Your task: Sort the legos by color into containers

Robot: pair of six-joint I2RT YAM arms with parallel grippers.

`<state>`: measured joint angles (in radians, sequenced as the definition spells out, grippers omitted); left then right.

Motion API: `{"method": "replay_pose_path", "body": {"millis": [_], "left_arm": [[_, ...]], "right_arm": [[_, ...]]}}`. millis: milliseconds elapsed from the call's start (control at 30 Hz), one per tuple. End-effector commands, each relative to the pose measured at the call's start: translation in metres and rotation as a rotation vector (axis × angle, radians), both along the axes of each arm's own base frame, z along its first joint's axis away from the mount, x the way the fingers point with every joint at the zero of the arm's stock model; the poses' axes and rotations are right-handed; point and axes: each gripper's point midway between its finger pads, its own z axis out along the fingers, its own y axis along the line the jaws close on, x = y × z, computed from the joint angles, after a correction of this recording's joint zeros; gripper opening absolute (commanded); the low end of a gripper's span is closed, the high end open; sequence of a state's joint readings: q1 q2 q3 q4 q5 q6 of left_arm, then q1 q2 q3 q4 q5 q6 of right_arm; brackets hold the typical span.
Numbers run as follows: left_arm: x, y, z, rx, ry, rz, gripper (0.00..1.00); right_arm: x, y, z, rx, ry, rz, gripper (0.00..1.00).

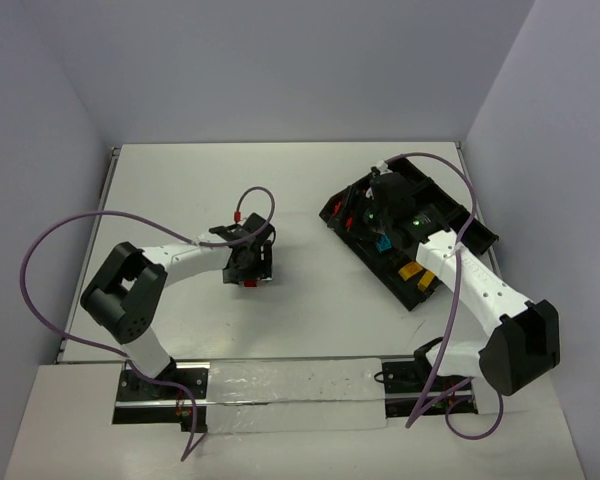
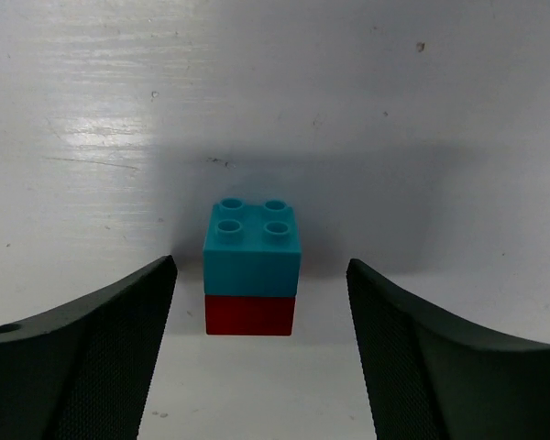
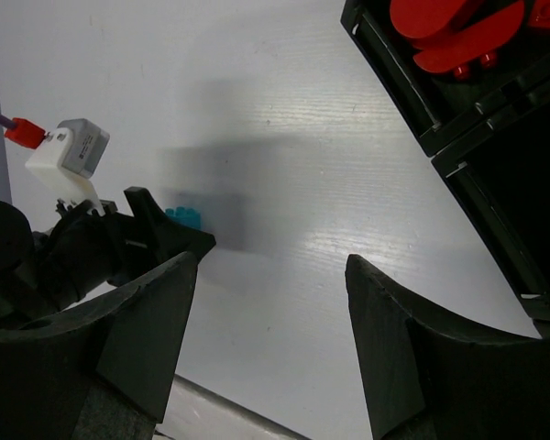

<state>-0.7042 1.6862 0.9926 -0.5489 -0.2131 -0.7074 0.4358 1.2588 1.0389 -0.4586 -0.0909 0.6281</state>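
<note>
A two-brick clump of legos, cyan and red (image 2: 252,268), lies on its side on the white table. My left gripper (image 2: 261,266) is open around it, with a gap on each side between the brick and the fingers (image 2: 101,348). From above, the left gripper (image 1: 248,262) hangs over this clump, and only a red bit of the clump (image 1: 250,284) shows. The black divided tray of containers (image 1: 477,232) lies at the right and holds cyan (image 1: 382,243), yellow (image 1: 410,270) and red (image 1: 340,208) legos. My right gripper (image 3: 270,261) is open and empty, near the tray's left end (image 1: 378,205).
In the right wrist view the tray's wall (image 3: 458,156) fills the upper right, with red legos (image 3: 449,27) in one compartment. The left arm's wrist and its white connector (image 3: 69,156) sit at the left of that view. Purple cables loop over the table.
</note>
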Motion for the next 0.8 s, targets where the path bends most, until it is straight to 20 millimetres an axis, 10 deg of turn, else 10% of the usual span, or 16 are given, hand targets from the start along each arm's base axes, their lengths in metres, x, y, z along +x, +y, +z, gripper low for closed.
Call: {"method": "replay_pose_path", "body": {"millis": [0, 767], "left_arm": [[-0.0016, -0.0036, -0.0006, -0.005, -0.013, 0.007, 0.87], [-0.0040, 0.0038, 0.0047, 0.122, -0.059, 0.030, 0.39]], "right_arm": [[0.0053, 0.0026, 0.0002, 0.008, -0.025, 0.009, 0.74], [0.0044, 0.0109, -0.0037, 0.031, -0.014, 0.048, 0.74]]}}
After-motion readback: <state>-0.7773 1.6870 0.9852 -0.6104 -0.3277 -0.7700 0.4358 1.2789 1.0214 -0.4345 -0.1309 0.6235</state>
